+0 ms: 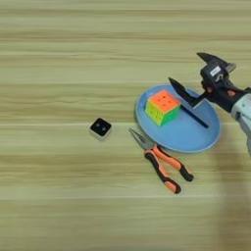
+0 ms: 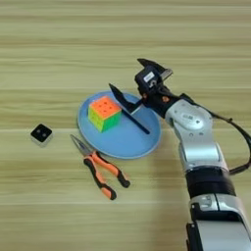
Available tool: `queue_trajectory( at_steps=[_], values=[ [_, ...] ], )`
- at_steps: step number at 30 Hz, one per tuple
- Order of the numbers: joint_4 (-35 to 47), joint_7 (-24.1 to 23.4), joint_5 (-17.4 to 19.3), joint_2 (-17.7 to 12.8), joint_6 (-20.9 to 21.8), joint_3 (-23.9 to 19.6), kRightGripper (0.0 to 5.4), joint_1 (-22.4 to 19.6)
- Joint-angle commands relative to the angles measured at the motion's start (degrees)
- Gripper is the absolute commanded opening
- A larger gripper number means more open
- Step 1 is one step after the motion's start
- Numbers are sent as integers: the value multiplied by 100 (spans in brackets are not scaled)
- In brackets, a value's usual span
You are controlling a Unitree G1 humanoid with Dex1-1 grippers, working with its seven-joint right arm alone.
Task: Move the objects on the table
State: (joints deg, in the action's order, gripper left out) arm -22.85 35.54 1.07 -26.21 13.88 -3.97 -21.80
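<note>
Left eye view: puzzle cube [image 1: 163, 107] sits on the blue plate [image 1: 196, 139], left half, orange face up. Thin black rod [image 1: 194, 115] lies on the plate too, just right of the cube, slanting toward the plate's right rim. Pliers [image 1: 163, 163] are on the table [image 1: 59, 59] just off the plate's near-left rim, nose pointing up-left. Small black-topped block [image 1: 100, 128] is on bare wood, apart to the plate's left. Right gripper [image 1: 197, 74] hangs over the plate's far-right rim.

Right eye view: same layout. Gripper's fingers [image 2: 120, 95] spread wide, one over the plate, one past its far rim, holding nothing. Silver forearm [image 2: 196, 132] comes in from the bottom-right corner.

Progress, my read: cube and rod look placed; pliers and block are left, if the plate is the goal.
</note>
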Motion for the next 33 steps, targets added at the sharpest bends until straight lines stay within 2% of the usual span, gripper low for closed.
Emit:
queue_trajectory(
  at_steps=[1, 5, 13, 20, 33],
  values=[
    [828, -29, 254, -62, -58, -74, 538, -243],
    [1459, 125, 472, 78, -273, 39, 538, -78],
    [2004, 334, 491, 394, -668, 497, 538, 118],
    [1999, 509, 456, 761, -866, 993, 538, 252],
    [1637, 686, 398, 1115, -1053, 1468, 538, 432]
  ],
)
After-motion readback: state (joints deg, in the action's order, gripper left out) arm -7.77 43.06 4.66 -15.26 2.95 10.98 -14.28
